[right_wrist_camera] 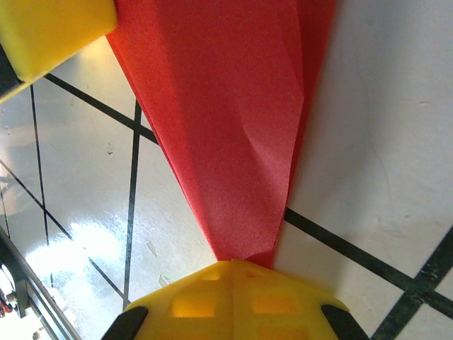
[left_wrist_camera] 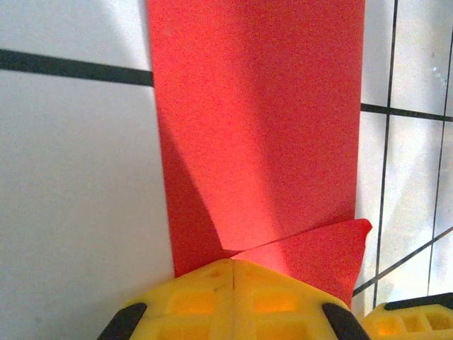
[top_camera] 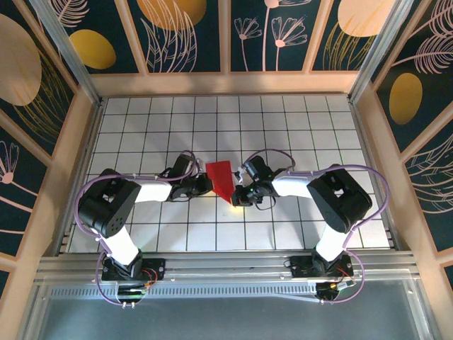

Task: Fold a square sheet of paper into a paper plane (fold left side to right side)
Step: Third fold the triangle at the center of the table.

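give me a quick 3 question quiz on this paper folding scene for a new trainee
1. True or false: the red paper lies as a flat, full square.
2. In the top view, which way does the paper's narrow point face? A) toward the arm bases B) toward the back wall C) toward the left wall
3. Short answer: how do the jaws of the left gripper and the right gripper stand?

Key
1. False: it is folded into a narrow shape that tapers to a point.
2. A
3. Both shut, with the fingertips meeting at the paper's edge.
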`<action>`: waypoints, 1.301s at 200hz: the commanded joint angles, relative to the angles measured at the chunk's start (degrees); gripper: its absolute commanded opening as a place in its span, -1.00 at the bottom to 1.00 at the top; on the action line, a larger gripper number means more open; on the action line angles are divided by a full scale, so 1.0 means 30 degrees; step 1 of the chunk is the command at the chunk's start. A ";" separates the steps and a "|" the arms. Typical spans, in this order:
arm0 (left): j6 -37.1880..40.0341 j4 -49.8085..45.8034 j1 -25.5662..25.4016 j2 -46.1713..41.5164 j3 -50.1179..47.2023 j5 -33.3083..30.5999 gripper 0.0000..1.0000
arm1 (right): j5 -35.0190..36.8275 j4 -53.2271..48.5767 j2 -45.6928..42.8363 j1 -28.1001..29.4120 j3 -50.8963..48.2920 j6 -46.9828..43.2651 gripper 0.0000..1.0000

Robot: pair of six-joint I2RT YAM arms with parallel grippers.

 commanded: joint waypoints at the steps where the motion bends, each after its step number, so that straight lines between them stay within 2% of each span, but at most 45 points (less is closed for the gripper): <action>1: 0.0875 -0.1298 0.1211 0.0009 -0.0495 -0.2526 -0.93 | 0.2347 -0.3549 0.1388 0.0213 -0.0940 -0.0481 -1.00; 46: 0.1525 -0.2518 0.1283 -0.2042 0.0053 -0.2544 -0.93 | 0.2101 -0.3253 0.1332 0.0213 -0.0881 -0.0451 -1.00; 67: 0.1688 -0.2436 0.1102 -0.3237 -0.0246 -0.1751 -0.94 | 0.2053 -0.3188 0.1380 0.0213 -0.0809 -0.0452 -1.00; 89: 0.1661 -0.1969 0.0184 -0.3828 -0.0374 -0.0620 -0.93 | 0.2052 -0.3176 0.1441 0.0212 -0.0764 -0.0452 -1.00; 109: 0.1274 -0.1127 -0.0918 -0.3140 0.0013 0.0446 -0.93 | 0.2082 -0.3135 0.1416 0.0213 -0.0793 -0.0422 -1.00; 132: 0.1030 -0.0744 -0.1796 -0.1748 0.0831 0.0536 -0.93 | 0.2083 -0.3142 0.1400 0.0213 -0.0823 -0.0393 -1.00; 201: 0.1139 -0.1474 -0.1854 0.0612 0.1478 -0.0275 -0.94 | 0.1742 -0.2818 0.1137 0.0213 -0.0742 -0.0305 -1.00; 260: 0.0891 -0.1690 -0.1852 0.1204 0.0918 -0.0731 -1.00 | -0.0524 -0.1159 -0.0539 0.0213 0.0024 0.0730 -1.00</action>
